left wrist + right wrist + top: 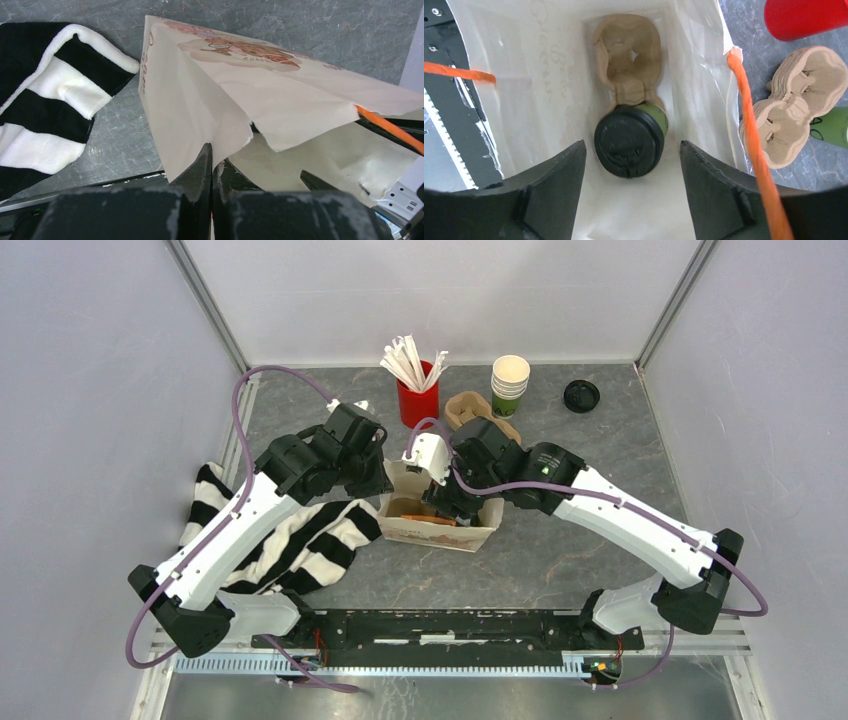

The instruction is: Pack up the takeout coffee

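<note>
The takeout coffee (629, 140), a green cup with a black lid, sits at the bottom of the white paper bag (549, 75) in a brown cardboard carrier (628, 55). It leans a little toward the camera. My right gripper (632, 143) hangs open over the bag's mouth, above the cup, with nothing between its fingers. In the top view the right gripper (450, 502) dips into the bag (440, 530). My left gripper (212, 150) is shut on the paper edge of the bag (210, 95) at its left side. An orange handle (749, 130) runs along the bag's front rim.
A red cup of straws (416, 390), a stack of lidless green cups (509, 385) and a lone black lid (581, 395) stand at the back. Spare cardboard carriers (794, 105) lie behind the bag. A black-and-white striped cloth (300, 540) lies to its left.
</note>
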